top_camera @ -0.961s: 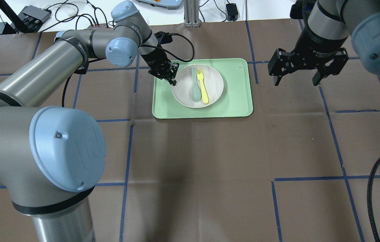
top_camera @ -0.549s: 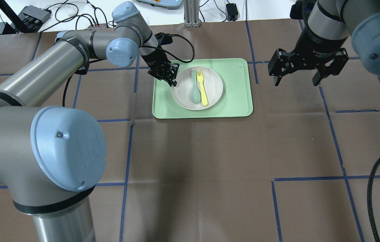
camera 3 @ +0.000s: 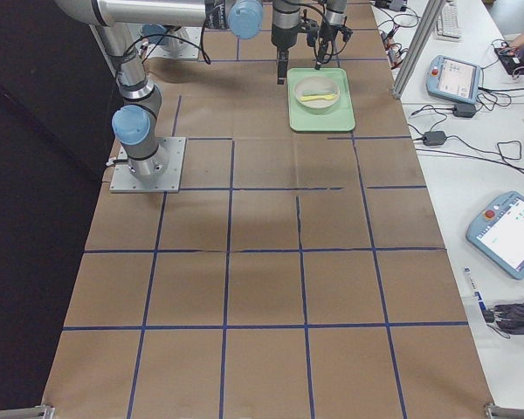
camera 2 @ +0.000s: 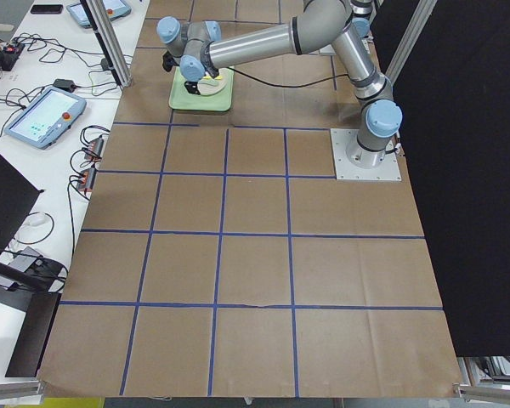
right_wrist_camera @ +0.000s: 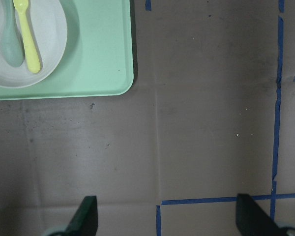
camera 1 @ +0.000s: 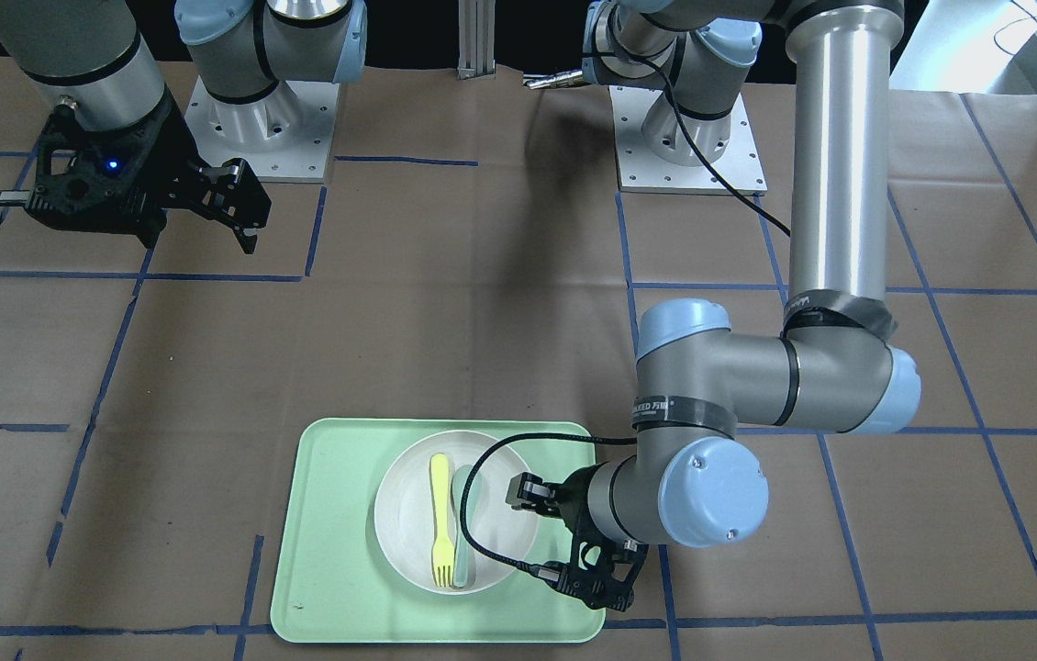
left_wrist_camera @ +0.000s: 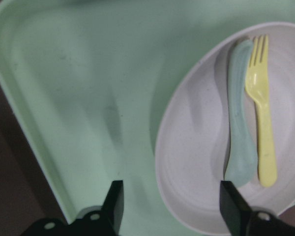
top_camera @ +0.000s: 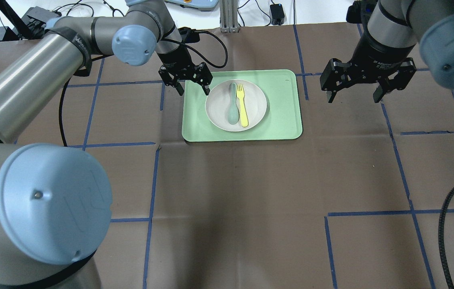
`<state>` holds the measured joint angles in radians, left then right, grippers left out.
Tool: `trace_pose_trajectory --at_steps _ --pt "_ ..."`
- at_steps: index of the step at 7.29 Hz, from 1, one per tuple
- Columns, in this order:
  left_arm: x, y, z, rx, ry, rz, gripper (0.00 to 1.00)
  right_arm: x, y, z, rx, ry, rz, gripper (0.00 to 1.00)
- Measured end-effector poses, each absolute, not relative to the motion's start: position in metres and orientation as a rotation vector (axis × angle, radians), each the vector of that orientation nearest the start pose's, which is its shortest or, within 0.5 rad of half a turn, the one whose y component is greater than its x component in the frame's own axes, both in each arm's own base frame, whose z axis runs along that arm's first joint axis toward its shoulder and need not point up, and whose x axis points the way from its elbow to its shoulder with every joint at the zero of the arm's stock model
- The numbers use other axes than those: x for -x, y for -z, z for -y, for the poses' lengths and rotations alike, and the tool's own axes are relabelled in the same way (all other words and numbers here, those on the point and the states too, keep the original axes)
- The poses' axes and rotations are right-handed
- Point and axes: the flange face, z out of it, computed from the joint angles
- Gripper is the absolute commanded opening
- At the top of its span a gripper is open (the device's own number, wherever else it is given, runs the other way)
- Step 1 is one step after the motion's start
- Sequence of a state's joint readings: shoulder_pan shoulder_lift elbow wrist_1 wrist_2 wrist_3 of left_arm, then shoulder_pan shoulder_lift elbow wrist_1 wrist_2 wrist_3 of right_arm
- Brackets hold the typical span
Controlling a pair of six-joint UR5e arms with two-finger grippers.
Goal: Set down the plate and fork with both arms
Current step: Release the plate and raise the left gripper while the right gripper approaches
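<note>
I am holding my left gripper (top_camera: pixel 193 85) spread wide and empty above the left edge of the tray (top_camera: pixel 283 116), one finger hanging near the rim of the plate (top_camera: pixel 257 105). The plate is sitting on the tray, with the fork (top_camera: pixel 242 107) lying in it just beside the spoon (top_camera: pixel 232 106). I am hovering my right gripper (top_camera: pixel 353 96) over the table (top_camera: pixel 251 200) off the tray's right side, jaws likewise apart.

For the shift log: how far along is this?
Plate placed: the round off-white plate sits on the mint-green tray, pale-yellow fork in it. Nothing in hand: left hand open at the plate's rim, right hand open off the tray. Left: the right hand's part.
</note>
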<state>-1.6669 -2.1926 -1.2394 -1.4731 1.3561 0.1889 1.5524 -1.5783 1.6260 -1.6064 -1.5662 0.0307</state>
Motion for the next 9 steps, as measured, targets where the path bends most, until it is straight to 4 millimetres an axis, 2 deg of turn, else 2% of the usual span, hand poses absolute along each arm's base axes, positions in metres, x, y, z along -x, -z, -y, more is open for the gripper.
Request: trace_pose_trajectory --at_steps 2,3,4,6,8,9 --pt "0.205 -0.37 0.633 -0.432 -0.386 -3.216 0.99 -0.125 -0.468 0.49 -0.077 -0.019 -3.136 1.0" --pt "0.195 -0.409 0.601 -0.419 -0.419 -3.17 0.99 -0.125 -0.468 0.49 -0.077 -0.018 -3.136 1.0" --pt "0.184 -0.438 0.57 -0.405 -0.449 -3.15 1.0 -0.125 -0.468 0.491 -0.077 -0.016 -3.138 1.0" --pt "0.161 -0.476 0.512 -0.384 -0.426 -3.146 1.0 -0.124 -0.468 0.495 -0.076 -0.001 -3.144 1.0" --pt "0.144 -0.487 0.465 -0.342 -0.347 -3.156 1.0 -0.13 -0.467 0.508 -0.063 0.007 -3.146 1.0" --pt "0.142 -0.487 0.456 -0.335 -0.227 -3.16 1.0 -0.144 -0.467 0.524 -0.039 0.017 -3.148 1.0"
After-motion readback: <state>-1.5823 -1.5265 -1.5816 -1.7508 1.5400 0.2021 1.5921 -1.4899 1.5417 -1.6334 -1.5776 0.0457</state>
